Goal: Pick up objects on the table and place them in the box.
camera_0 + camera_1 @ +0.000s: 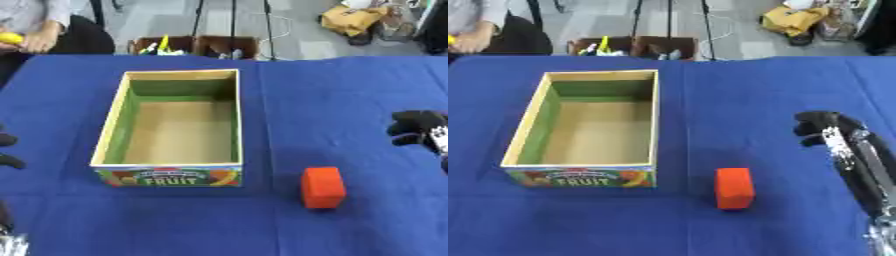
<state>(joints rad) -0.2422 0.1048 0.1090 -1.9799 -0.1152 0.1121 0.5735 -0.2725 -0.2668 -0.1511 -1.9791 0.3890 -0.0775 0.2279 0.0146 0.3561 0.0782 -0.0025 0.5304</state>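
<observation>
A blue-covered worktop (350, 90) carries an open cardboard box (236, 120) with green inner walls, a tan floor and the word FRUIT on its near face. The box sits left of the worktop's middle and nothing lies inside it. An orange-red block (323, 187) stands upright on the cloth near the box's near right corner, apart from it and closer to the near edge.

The right hand (826, 128) hangs over the right side of the worktop, beyond the block and well apart from it, its dark fingers curled inward and holding nothing. At the left edge only dark fingertips of the left hand (7, 150) show; whether they are spread or curled cannot be told.
</observation>
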